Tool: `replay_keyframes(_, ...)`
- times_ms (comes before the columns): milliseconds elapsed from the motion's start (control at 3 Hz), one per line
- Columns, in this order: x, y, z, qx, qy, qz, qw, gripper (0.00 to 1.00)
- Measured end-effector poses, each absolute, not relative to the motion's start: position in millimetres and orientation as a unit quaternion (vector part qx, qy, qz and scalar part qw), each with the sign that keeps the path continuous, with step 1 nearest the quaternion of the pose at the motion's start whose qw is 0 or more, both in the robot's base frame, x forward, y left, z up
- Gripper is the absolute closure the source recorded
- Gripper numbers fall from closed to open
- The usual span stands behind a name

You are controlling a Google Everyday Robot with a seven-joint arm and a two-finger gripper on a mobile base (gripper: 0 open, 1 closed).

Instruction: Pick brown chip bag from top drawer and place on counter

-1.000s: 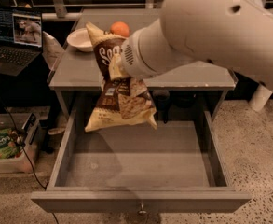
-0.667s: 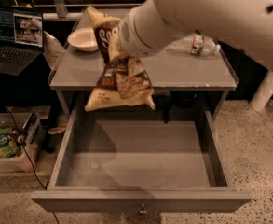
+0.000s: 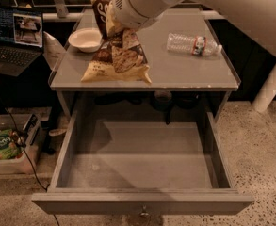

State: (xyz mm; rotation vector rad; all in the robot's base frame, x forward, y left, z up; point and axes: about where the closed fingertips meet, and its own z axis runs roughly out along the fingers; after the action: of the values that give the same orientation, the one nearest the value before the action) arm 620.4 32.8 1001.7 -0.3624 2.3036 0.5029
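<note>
Crinkly brown chip bag [image 3: 117, 60] in hand [image 3: 109, 20] over counter [image 3: 189, 72], top drawer [image 3: 142, 171] open

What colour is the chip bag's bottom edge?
Pale yellow, camera view; gripper holds bag over counter.

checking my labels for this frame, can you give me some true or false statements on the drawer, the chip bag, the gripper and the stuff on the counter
1. The top drawer is pulled open with nothing in it. True.
2. The brown chip bag lies on the drawer floor. False: it hangs over the counter, and the gripper holds it by its upper part.
3. The plastic bottle stands upright on the counter. False: it lies on its side.
4. A white bowl sits on the counter beside the bag. True.
</note>
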Motion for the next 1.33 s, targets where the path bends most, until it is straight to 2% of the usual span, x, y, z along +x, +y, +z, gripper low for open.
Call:
replay_keyframes(1000, 721.8, 67.3, 988.1, -0.137, 0.891, 0.185, 0.39, 1.0)
replay_keyframes(1333, 742.1, 39.4, 970.9, -0.122, 0.9, 0.157, 0.388, 1.0)
